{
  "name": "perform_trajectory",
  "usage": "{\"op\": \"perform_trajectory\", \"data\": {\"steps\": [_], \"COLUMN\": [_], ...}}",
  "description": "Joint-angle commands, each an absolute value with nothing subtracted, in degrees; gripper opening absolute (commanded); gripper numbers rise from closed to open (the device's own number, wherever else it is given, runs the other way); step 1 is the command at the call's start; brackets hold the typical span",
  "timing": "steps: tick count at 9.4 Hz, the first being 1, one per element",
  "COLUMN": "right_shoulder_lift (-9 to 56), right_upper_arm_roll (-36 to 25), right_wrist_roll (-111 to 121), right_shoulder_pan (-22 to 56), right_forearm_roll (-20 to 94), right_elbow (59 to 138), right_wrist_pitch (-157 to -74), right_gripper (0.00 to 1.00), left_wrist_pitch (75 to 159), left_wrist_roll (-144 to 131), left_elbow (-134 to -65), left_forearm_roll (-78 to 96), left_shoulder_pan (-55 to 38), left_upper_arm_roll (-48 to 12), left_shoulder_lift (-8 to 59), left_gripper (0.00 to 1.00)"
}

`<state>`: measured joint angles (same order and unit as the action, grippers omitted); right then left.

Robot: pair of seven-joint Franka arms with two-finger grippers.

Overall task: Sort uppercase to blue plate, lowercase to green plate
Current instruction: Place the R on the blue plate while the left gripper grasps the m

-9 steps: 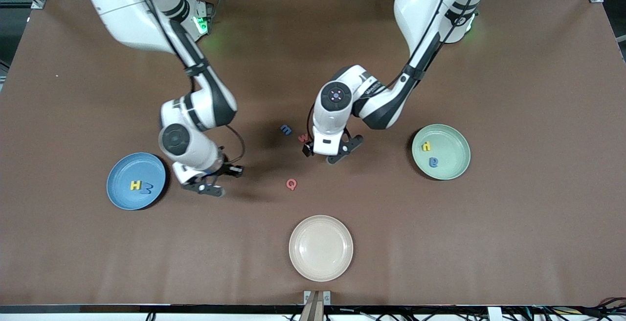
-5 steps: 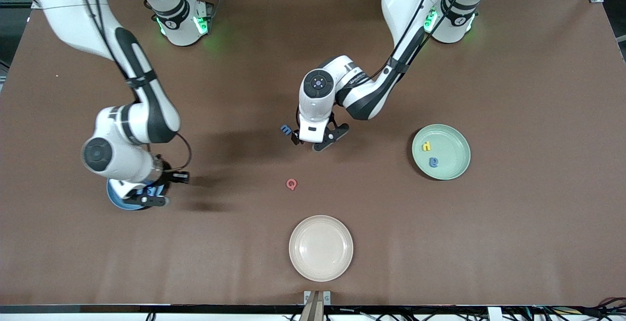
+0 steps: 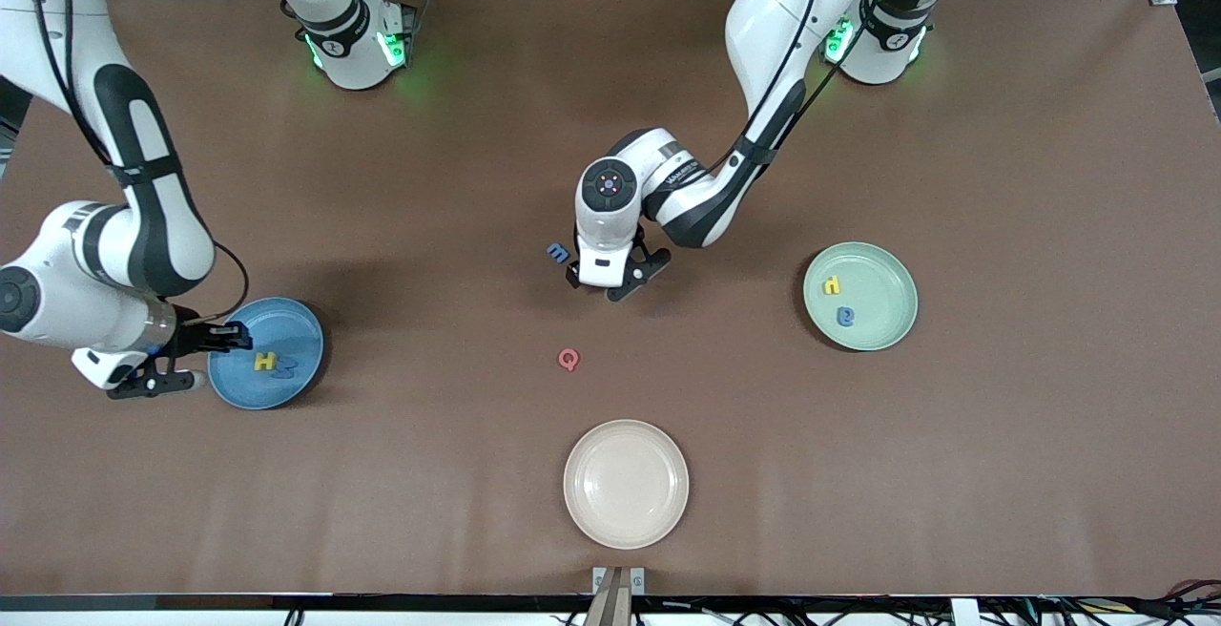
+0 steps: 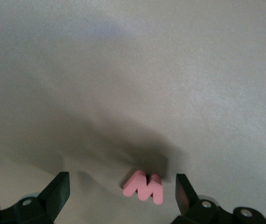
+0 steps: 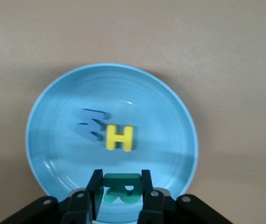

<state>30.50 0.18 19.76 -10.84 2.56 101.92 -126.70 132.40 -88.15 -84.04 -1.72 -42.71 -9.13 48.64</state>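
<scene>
Right wrist view: right hand [image 5: 120, 193] clamped on teal-green R [image 5: 122, 188] over blue plate [image 5: 170, 100]; left hand [image 4: 122, 196] apart.

H [image 3: 263, 361] and M [image 3: 284, 370] on blue plate [image 3: 296, 325], two letters [image 3: 838, 300] on green plate [image 3: 892, 273]

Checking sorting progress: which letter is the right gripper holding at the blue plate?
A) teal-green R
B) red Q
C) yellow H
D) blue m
A: in the right wrist view the right gripper is shut on the teal-green R at the edge of the blue plate, where the yellow H already lies; the red Q is on the table.
</scene>
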Motion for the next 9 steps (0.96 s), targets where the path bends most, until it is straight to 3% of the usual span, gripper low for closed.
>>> {"op": "perform_trajectory", "data": {"steps": [1, 4, 5, 6, 9], "right_shoulder_lift": [29.8, 29.9, 30.0, 30.3, 30.8], "right_upper_arm_roll": [1.3, 1.3, 1.3, 1.3, 1.3], "right_wrist_roll": [20.3, 19.8, 19.6, 18.7, 15.9], "right_shoulder_pan": [-11.3, -10.5, -9.4, -8.4, -6.4], "right_forearm_roll": [1.6, 1.6, 1.6, 1.6, 1.4], "right_elbow": [102.4, 101.6, 101.3, 100.6, 99.0], "right_wrist_pitch": [-126.6, -126.5, -126.6, -126.6, -126.6], "right_gripper": [1.0, 1.0, 1.0, 1.0, 1.0], "left_wrist_pitch": [131.8, 131.8, 131.8, 131.8, 131.8], "left_wrist_roll": [-89.1, -89.0, -88.6, -88.5, -88.4], "left_elbow": [-80.0, -80.0, -79.9, -79.9, -79.9], "left_forearm_roll": [-0.4, -0.4, -0.4, -0.4, -0.4], "left_shoulder_pan": [-44.2, -44.3, -44.3, -44.2, -44.1], "left_upper_arm_roll": [-8.7, -8.7, -8.7, -8.7, -8.7], "left_shoulder_lift": [52.0, 52.2, 52.2, 52.1, 52.0], "left_gripper": [1.0, 1.0, 0.92, 0.62, 0.31]}}
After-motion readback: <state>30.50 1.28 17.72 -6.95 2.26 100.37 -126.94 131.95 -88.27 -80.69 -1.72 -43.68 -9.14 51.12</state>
